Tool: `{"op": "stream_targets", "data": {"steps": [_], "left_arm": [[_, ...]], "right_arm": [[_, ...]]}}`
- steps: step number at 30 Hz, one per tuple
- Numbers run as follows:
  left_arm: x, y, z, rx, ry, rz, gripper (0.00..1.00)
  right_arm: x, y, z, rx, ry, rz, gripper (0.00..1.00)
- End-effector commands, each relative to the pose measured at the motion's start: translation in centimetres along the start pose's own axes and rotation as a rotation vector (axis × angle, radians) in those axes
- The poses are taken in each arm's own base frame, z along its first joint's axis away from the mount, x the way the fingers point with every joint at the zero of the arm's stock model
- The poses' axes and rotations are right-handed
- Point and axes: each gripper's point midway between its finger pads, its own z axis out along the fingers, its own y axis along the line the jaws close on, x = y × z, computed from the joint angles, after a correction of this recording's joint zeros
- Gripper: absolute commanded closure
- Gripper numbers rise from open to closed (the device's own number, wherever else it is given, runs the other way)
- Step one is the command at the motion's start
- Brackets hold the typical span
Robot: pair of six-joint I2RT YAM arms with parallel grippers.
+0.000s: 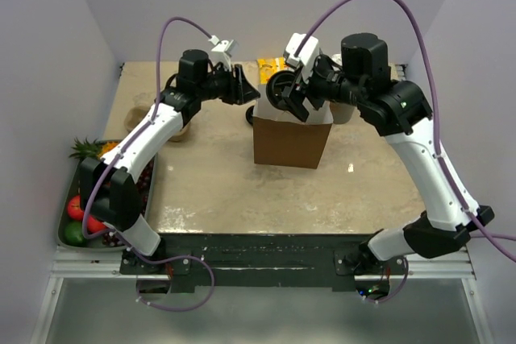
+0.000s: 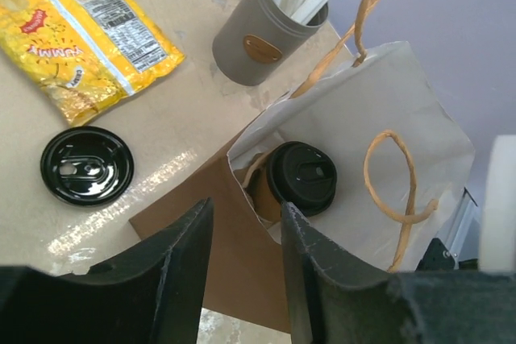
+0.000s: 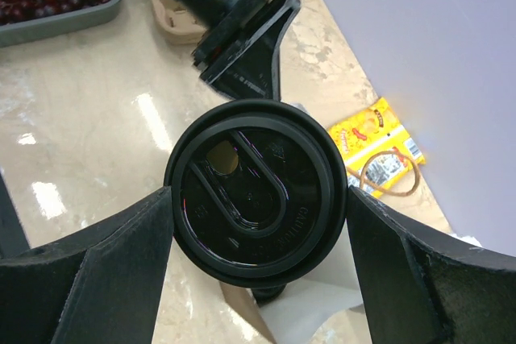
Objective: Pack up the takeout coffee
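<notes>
**Bag mouth partly taken, open tabletop below**
In the left wrist view a capped cup (image 2: 300,179) fills the left of the paper bag (image 2: 387,94); free room lies to its right, under looping handles (image 2: 395,191). In the top view the right gripper (image 1: 289,96) clamps a second cup (image 1: 280,90) above the bag's upper-left rim, the left gripper (image 1: 243,86) close beside. Bare table (image 1: 242,199) spreads lower centre.

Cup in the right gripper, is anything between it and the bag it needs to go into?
Nothing solid. The cup in the right gripper hangs just above the open bag. One twine handle loops across the opening, and another cup occupies one corner.
</notes>
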Motion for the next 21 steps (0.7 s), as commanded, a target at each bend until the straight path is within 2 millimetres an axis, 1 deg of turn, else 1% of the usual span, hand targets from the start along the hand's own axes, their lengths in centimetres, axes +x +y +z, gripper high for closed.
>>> {"op": "stream_targets", "data": {"steps": [1, 3, 4, 6, 7, 11, 16, 21], "left_arm": [[-0.4, -2.5, -0.3, 0.077, -0.012, -0.004, 0.60], [-0.2, -2.8, -0.3, 0.087, -0.006, 0.000, 0.65], [-0.1, -2.8, -0.3, 0.090, -0.003, 0.002, 0.73], [-0.1, -2.9, -0.6, 0.087, -0.005, 0.005, 0.97], [0.2, -2.8, -0.6, 0.081, -0.003, 0.002, 1.00], [0.3, -3.2, -1.3, 0.092, -0.006, 0.008, 1.00], [0.7, -3.4, -1.8, 0.091, -0.010, 0.000, 1.00], [1.0, -3.9, -2.1, 0.102, -0.011, -0.005, 1.00]], "right_arm": [[-1.6, -1.8, 1.6, 0.059, -0.068, 0.008, 0.36], [-2.0, -2.0, 2.1, 0.050, -0.076, 0.018, 0.36], [-2.0, -2.2, 2.3, 0.051, -0.076, 0.026, 0.36], [-1.7, -2.3, 3.1, 0.036, -0.070, 0.034, 0.36], [-1.4, -2.4, 3.3, 0.033, -0.065, 0.037, 0.36], [0.2, -2.1, 4.1, -0.001, -0.018, 0.062, 0.37], [0.7, -2.3, 4.2, -0.004, -0.003, 0.076, 0.37], [2.0, -1.6, 4.2, -0.030, 0.041, 0.098, 0.37]]}}
